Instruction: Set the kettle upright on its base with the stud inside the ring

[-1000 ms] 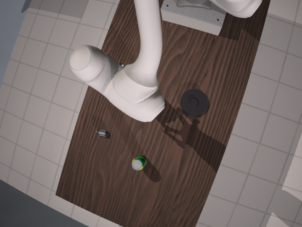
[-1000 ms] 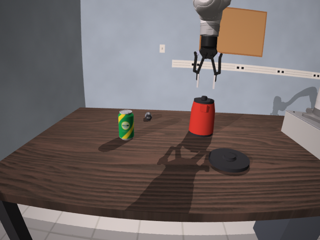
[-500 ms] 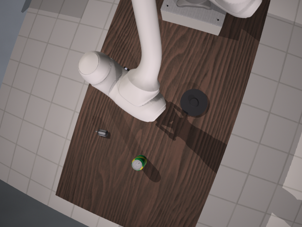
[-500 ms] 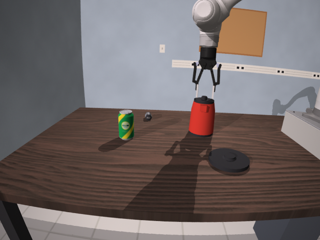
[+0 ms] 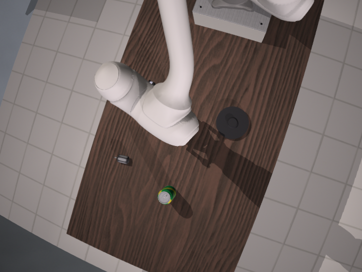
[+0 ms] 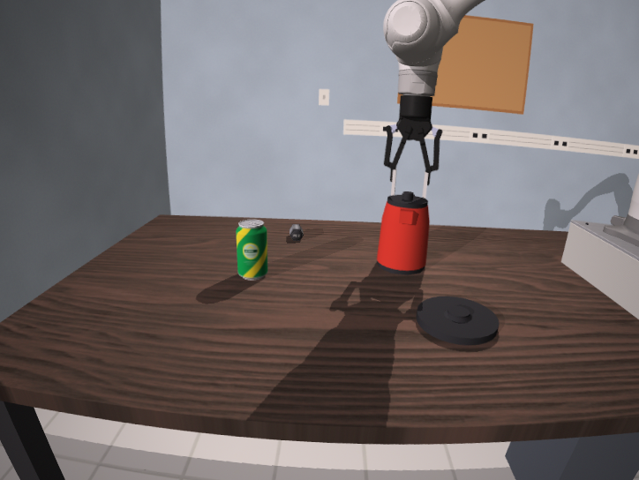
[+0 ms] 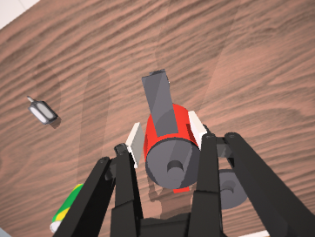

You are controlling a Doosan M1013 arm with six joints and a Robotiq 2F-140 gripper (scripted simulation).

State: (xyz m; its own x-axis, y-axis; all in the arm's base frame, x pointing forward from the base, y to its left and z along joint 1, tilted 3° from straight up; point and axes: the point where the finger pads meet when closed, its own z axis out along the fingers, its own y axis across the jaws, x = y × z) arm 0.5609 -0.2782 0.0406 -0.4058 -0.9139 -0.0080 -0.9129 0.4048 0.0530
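Note:
The red kettle (image 6: 403, 240) (image 7: 182, 116) stands upright on the table, beside its base, with a dark lid and a dark grey handle. In the top view the arm hides it. The ring under it is hidden. The round black base (image 5: 232, 133) (image 6: 436, 324) (image 7: 236, 199) lies flat and bare, its stud (image 5: 232, 122) (image 6: 458, 311) facing up. My gripper (image 6: 409, 186) (image 7: 165, 125) is open and points down over the kettle. Its pale fingertips are apart, one on each side of the lid, near the lid's height, and hold nothing.
A green and yellow can (image 5: 166, 195) (image 6: 251, 250) (image 7: 69, 205) stands upright on the table (image 5: 140, 228) (image 6: 154, 350). A small grey object (image 5: 122, 159) (image 6: 295, 232) (image 7: 43, 111) lies near the table's far edge in the exterior view. The robot's mount (image 5: 231, 27) (image 6: 594, 258) is at one end.

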